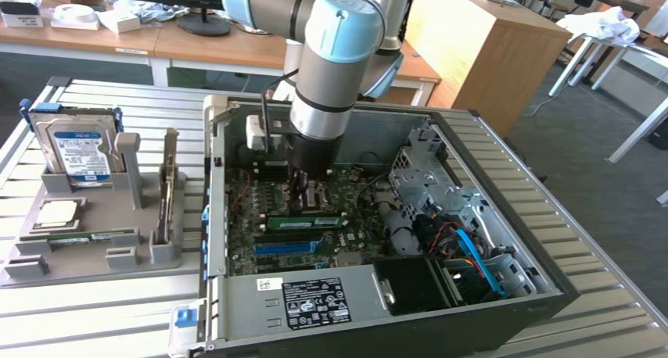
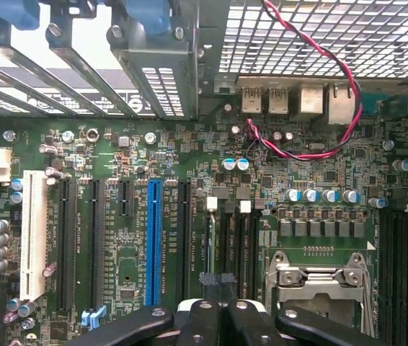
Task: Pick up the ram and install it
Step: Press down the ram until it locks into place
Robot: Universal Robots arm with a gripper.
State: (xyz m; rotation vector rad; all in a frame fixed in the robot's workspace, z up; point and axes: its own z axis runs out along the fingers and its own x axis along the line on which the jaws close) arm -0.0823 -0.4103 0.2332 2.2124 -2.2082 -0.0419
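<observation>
Inside the open computer case [image 1: 449, 117], the gripper [image 2: 217, 288] hangs low over the motherboard [image 2: 117, 277] with its fingers drawn together. In the exterior view you see it directly above the middle of the ram [image 1: 303, 221], the green stick with a white label that stands on edge in a slot on the board. You cannot tell from either view whether the fingertips pinch its top edge, press on it or merely sit above it.

Judged from that, the pickup is behind you and the install looks largely done. Whether the stick is fully home in its slot is not visible.

By count there are two green sticks in the exterior view, one in the board and a second green stick [image 1: 78, 236] lying in the grey holder [image 1: 94, 260]. The holder also has one hard drive [image 1: 71, 151] and one processor chip [image 1: 58, 213].
</observation>
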